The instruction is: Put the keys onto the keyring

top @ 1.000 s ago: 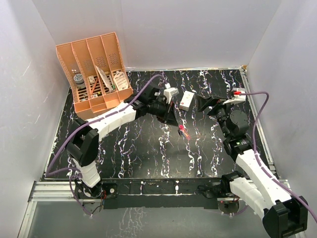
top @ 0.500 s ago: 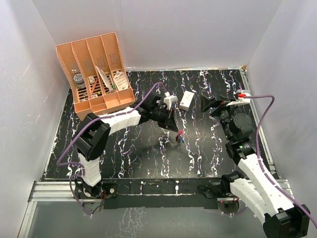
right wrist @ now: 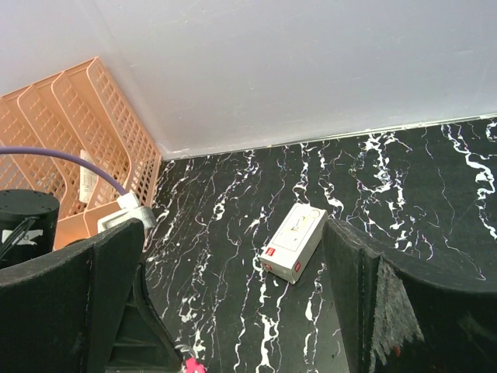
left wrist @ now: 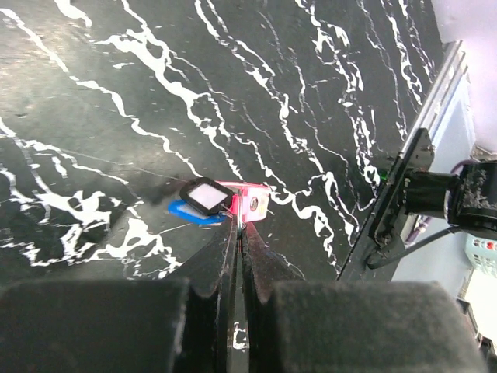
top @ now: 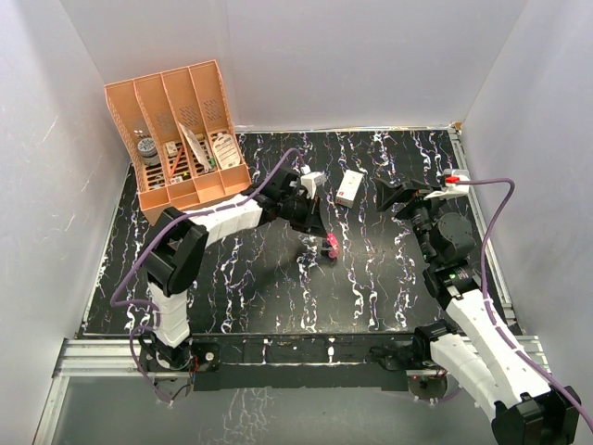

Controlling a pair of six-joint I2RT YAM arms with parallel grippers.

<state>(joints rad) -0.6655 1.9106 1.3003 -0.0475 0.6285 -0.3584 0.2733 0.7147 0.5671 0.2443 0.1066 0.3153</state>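
My left gripper is shut on the keyring, whose thin metal ring sits between the jaws. Its pink-red fob sticks out past the tips. The dark-headed key and the blue-headed key sit right beside the fob; I cannot tell whether they hang on the ring. From above, the left gripper holds the pink fob low over the table's middle. My right gripper is open and empty, raised at the right, well apart from the fob.
A white box lies on the black marbled table behind the fob. An orange divided organizer stands at the back left. White walls enclose the table; a metal rail runs along its near edge.
My left gripper has lowered the fob. The right arm shifted a little a second ago and has stayed still since.
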